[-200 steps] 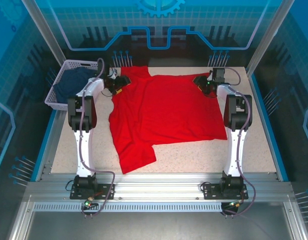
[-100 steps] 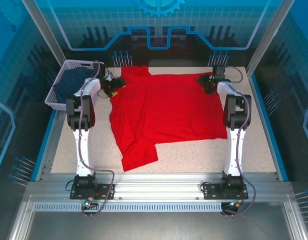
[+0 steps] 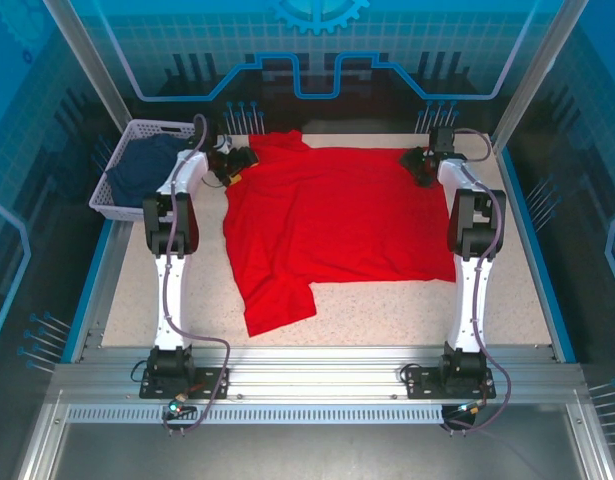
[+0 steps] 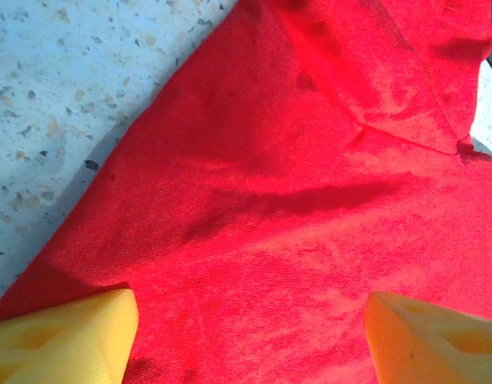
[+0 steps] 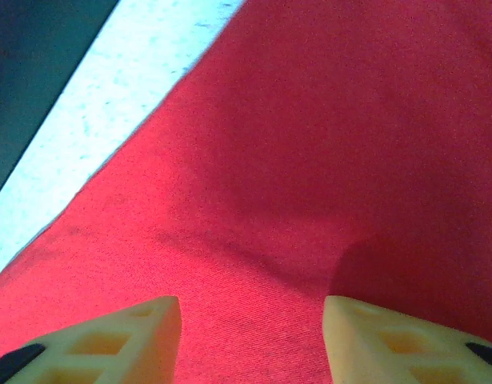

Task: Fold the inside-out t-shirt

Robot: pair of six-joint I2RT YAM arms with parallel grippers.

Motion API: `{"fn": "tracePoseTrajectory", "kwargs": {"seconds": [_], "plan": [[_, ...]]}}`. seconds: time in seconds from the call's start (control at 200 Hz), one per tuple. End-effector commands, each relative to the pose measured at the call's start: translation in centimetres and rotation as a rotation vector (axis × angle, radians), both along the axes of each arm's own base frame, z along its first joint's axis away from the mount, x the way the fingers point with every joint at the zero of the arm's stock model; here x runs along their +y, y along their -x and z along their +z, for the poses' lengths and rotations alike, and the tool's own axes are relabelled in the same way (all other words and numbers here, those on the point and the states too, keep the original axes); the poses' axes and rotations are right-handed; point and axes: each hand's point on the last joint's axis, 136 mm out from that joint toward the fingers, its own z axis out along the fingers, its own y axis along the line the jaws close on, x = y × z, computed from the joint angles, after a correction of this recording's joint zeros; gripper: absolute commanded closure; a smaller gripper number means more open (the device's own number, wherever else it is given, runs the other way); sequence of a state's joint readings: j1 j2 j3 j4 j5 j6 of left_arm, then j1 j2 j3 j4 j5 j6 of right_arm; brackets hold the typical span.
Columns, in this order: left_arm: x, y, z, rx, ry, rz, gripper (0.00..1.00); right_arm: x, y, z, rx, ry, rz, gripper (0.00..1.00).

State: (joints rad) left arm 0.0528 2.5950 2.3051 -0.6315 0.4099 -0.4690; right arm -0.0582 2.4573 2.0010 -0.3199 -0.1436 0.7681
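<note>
The inside-out t-shirt [image 3: 337, 220] lies spread, bright red, across the middle and back of the table, with a flap reaching toward the near left. My left gripper [image 3: 235, 163] sits at the shirt's far left edge, beside a folded sleeve [image 4: 390, 72]. It [image 4: 250, 320] is open, yellow fingers [image 4: 78, 336] wide apart over the cloth. My right gripper [image 3: 420, 164] is at the far right corner. Its jaws [image 5: 252, 320] are also open, with red cloth lying flat between the fingers [image 5: 118, 340]. No tag is visible.
A white basket [image 3: 147, 127] at the back left holds a dark navy garment [image 3: 147, 165]. Bare speckled table [image 3: 387, 310] lies in front of the shirt and along the left side [image 4: 46, 96]. The table's far edge [image 5: 38, 96] runs close to the right gripper.
The right gripper has moved slightly to the right. The shirt has slid a little away and to the right, its near-left flap shifting with it.
</note>
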Motion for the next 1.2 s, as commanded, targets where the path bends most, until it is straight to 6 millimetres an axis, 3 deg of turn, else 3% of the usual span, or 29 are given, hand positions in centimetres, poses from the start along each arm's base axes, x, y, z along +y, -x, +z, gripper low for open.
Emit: {"fn": "tracePoseTrajectory", "kwargs": {"seconds": [0.0,0.15,0.28,0.33,0.46,0.56,0.67,0.82,0.92,1.196], "plan": [[-0.8,-0.4,3.7,-0.062,0.023,-0.028,0.23,1.3,0.5,2.0,-0.025,0.024,0.138,0.46],[-1.9,1.2,9.2,-0.166,0.022,-0.035,0.22,3.0,3.9,5.6,-0.045,0.095,0.247,0.42],[-2.9,6.0,10.3,-0.188,0.076,0.001,0.22,2.7,9.6,5.2,0.041,0.119,0.264,0.4],[-3.2,8.2,10.0,-0.187,0.089,0.006,0.22,2.1,12.0,4.4,0.086,0.123,0.25,0.4],[-3.4,14.2,6.7,-0.106,0.082,0.016,0.23,0.2,17.3,2.1,0.156,0.076,0.198,0.4],[-3.3,17.9,4.1,-0.034,0.064,0.008,0.23,-1.2,19.8,0.9,0.2,0.062,0.175,0.4],[-3.0,20.7,1.4,0.04,0.046,0.021,0.23,-2.5,21.5,-0.4,0.242,0.052,0.14,0.41],[-2.7,22.8,-1.8,0.118,0.025,0.034,0.24,-4.2,23.7,-2.4,0.314,0.034,0.093,0.43],[-2.1,23.9,-3.0,0.147,-0.008,0.048,0.25,-5.2,24.8,-2.4,0.332,0.044,0.064,0.44],[-0.9,25.4,-3.3,0.155,-0.064,0.071,0.25,-6.1,25.3,-2.1,0.332,0.045,0.04,0.45]]}}
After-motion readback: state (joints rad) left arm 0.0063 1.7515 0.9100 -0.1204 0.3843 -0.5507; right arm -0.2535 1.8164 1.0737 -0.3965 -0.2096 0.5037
